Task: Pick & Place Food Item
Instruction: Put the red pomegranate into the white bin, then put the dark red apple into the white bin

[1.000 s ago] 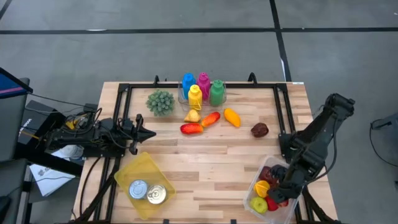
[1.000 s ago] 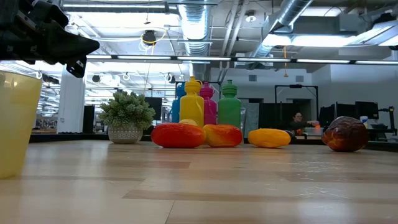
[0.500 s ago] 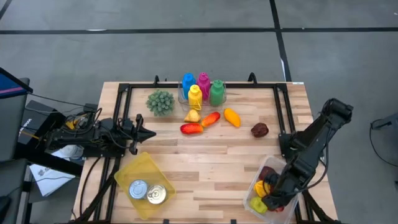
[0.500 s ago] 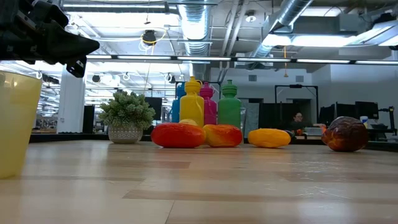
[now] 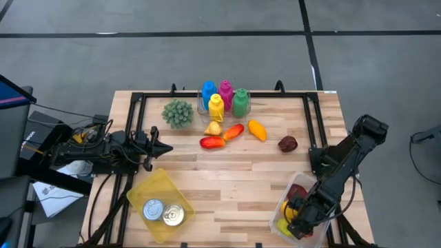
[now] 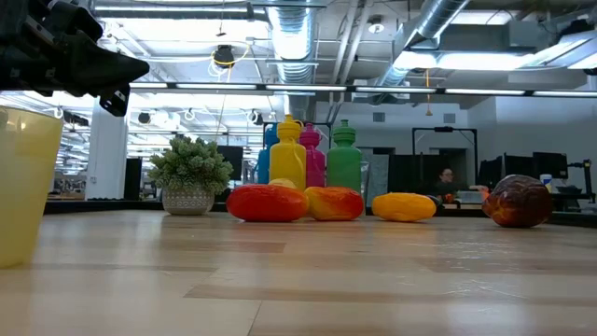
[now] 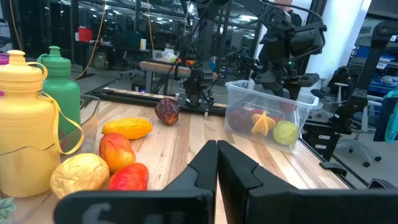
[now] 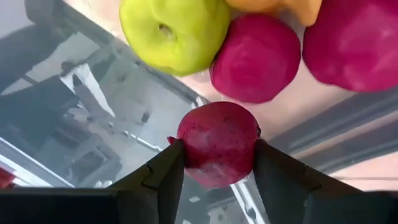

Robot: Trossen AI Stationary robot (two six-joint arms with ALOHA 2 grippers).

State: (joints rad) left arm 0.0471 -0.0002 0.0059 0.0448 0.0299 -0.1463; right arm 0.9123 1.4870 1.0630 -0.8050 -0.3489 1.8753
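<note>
A: What is the right gripper (image 8: 217, 165) doing?

B: Its two fingers (image 8: 163, 171) clamp a dark red round fruit (image 8: 217, 143) between them, one on each side. In the high view the right gripper (image 5: 301, 222) is down inside the clear plastic bin (image 5: 281, 204) at the table's near right corner.

A: What lies around that claw?

B: Just past the held fruit, in the bin, sit a green apple (image 8: 175, 31), a magenta fruit (image 8: 255, 56), and a larger magenta one (image 8: 354, 40) beside it. A bit of an orange piece (image 8: 280, 6) shows beyond them.

A: And the left gripper (image 7: 217, 163)?

B: Closed, fingers pressed together, holding nothing. It hovers over the table's left edge. Ahead of it lie a yellow lumpy fruit (image 7: 79, 175), two red-orange fruits (image 7: 115, 151), a yellow-orange fruit (image 7: 127, 127) and a brown fruit (image 7: 166, 111). The yellow bottle (image 7: 25, 130) and green bottle (image 7: 59, 87) stand off to one side of it.

A: Anything nearer that claw?

B: A yellow container (image 5: 160, 204) holding two cans (image 5: 163, 213) sits close beside it.
</note>
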